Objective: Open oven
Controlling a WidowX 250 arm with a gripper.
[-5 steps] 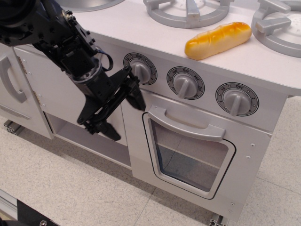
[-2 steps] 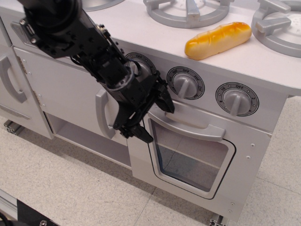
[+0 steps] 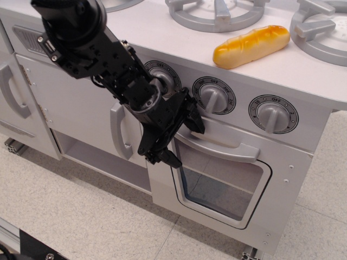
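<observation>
Item 1, nearest: we log the oven [image 3: 227,179] low in the toy-kitchen front, its windowed door flush and shut, so the opening itself is not yet done. Item 2: the end effector [image 3: 181,138] is spread and released at the left end of the bar handle [image 3: 217,145], 1 finger above and 1 below; we judge the approach nearly complete, with grasp and pull left. Item 3, farthest: a bread roll [image 3: 251,46] lies on the surface [image 3: 162,27] between the burners.

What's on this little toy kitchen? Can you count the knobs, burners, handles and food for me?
Knobs: 3
Burners in view: 2
Door handles: 3
Bread rolls: 1
Total: 9
</observation>
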